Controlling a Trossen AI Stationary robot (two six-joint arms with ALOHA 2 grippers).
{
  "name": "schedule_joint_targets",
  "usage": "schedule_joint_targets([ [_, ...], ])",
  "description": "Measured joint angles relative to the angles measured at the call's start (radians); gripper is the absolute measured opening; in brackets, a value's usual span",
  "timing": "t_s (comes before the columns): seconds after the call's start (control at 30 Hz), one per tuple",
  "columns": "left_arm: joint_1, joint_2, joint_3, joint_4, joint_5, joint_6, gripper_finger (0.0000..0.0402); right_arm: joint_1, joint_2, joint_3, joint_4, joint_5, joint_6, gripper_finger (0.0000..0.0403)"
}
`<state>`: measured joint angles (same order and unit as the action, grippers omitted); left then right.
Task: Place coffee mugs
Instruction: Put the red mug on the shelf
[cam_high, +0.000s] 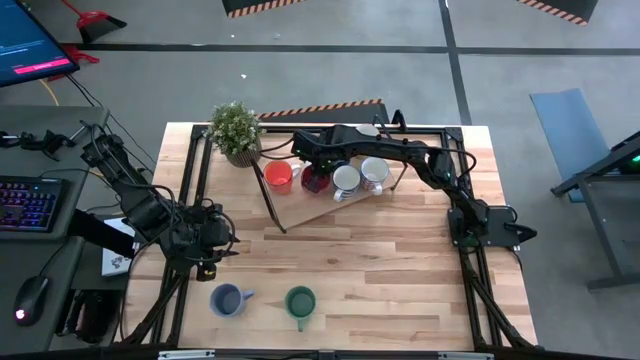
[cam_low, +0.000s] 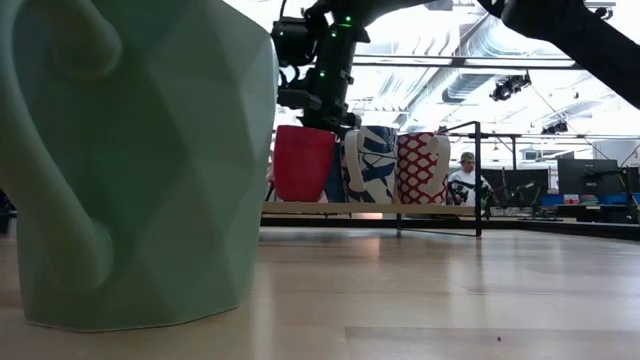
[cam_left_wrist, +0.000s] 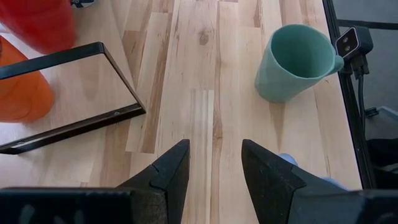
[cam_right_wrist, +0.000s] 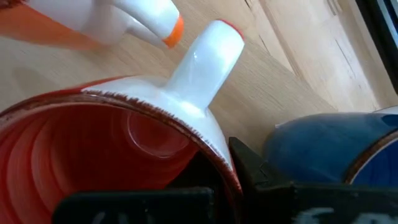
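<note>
Four mugs stand in a row on a raised wooden board (cam_high: 330, 208): orange mug (cam_high: 280, 177), red mug (cam_high: 315, 180), and two white patterned mugs (cam_high: 346, 180) (cam_high: 373, 172). My right gripper (cam_high: 315, 166) reaches over from the right and is shut on the red mug (cam_low: 303, 163). The green mug (cam_high: 300, 300) and grey-blue mug (cam_high: 228, 299) stand on the table near its near edge. My left gripper (cam_high: 226, 245) hovers open above the table's left side, with the green mug (cam_left_wrist: 298, 59) ahead of it. Parts of other mugs are in its view. My right gripper (cam_right_wrist: 217, 171) holds the red mug by its rim (cam_right_wrist: 208, 140), right beside the white handle (cam_right_wrist: 205, 59). One finger is inside the mug and one finger (cam_right_wrist: 249, 168) outside, coming from above. The mug stands upright on the wooden board (cam_low: 340, 209).
A potted plant (cam_high: 237, 130) stands at the table's far left corner. A black metal frame (cam_high: 272, 200) carries the board. A blue-patterned mug (cam_right_wrist: 329, 149) stands close beside the outer finger. Bare wood lies in the table's middle and right. A person (cam_low: 462, 180) sits in the room beyond.
</note>
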<state>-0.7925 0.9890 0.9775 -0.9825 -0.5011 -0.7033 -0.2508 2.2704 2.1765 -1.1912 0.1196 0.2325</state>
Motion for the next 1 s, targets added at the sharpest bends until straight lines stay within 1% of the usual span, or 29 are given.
schedule_joint_targets([
  [0.13,0.0,0.0,0.0,0.0,0.0,0.0,0.0133,0.0,0.001,0.0,-0.001,0.002,0.002,0.0007],
  [0.43,0.0,0.0,0.0,0.0,0.0,0.0,0.0133,-0.002,0.003,0.003,0.008,0.034,0.022,0.0066],
  [0.57,0.0,0.0,0.0,0.0,0.0,0.0,0.0133,-0.002,0.003,0.003,0.007,0.034,0.022,0.0082],
  [0.77,0.0,0.0,0.0,0.0,0.0,0.0,0.0133,-0.005,-0.002,0.058,-0.022,0.036,0.014,0.0087],
  [0.93,0.0,0.0,0.0,0.0,0.0,0.0,0.0133,-0.005,-0.003,0.154,-0.073,0.045,0.013,0.0087],
  [1.0,0.0,0.0,0.0,0.0,0.0,0.0,0.0133,-0.001,-0.003,0.181,-0.117,0.027,0.035,0.0087],
])
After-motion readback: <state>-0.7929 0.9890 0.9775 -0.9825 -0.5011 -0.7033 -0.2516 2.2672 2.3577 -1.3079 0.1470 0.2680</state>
